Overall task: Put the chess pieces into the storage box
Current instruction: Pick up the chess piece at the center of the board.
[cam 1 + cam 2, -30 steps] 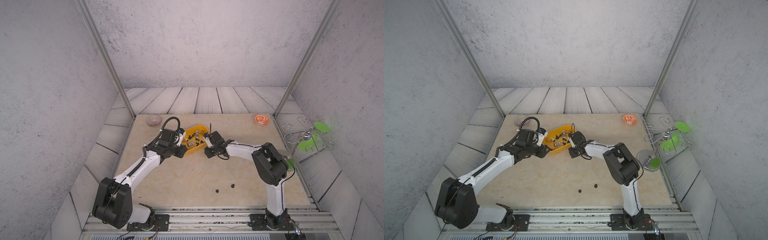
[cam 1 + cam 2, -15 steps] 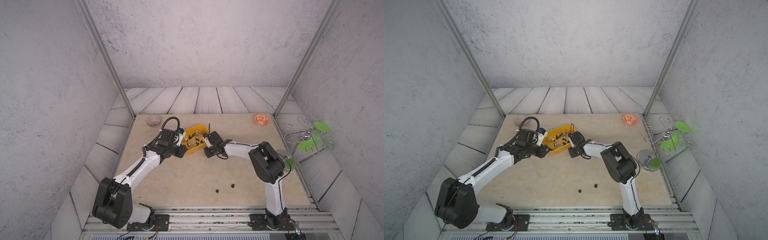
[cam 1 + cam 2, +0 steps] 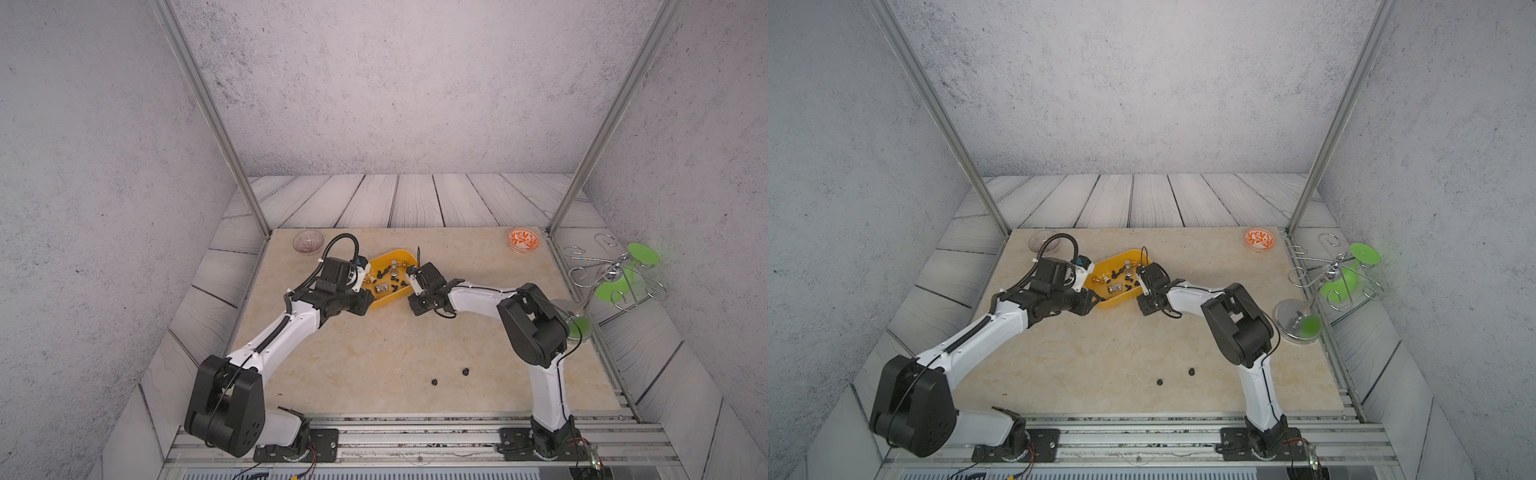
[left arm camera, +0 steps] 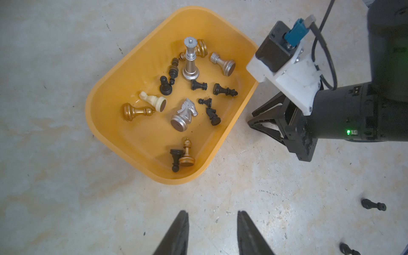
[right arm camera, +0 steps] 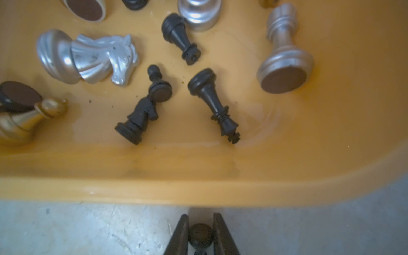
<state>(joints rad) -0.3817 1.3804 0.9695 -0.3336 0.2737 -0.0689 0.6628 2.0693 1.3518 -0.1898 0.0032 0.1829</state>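
The yellow storage box stands at the back middle of the table and holds several chess pieces in black, silver, gold and cream. My right gripper is low on the table just outside the box's wall. It is shut on a small black chess piece, with both fingers touching its round head. My left gripper hovers open and empty over bare table at the box's near-left corner. Two loose black pieces lie near the front.
A clear ribbed bowl sits at the back left and an orange-patterned bowl at the back right. A wire rack with green parts and its metal base stand at the right edge.
The right arm's elbow has shifted a little to the left while its gripper stayed low beside the box. The left arm has not moved.
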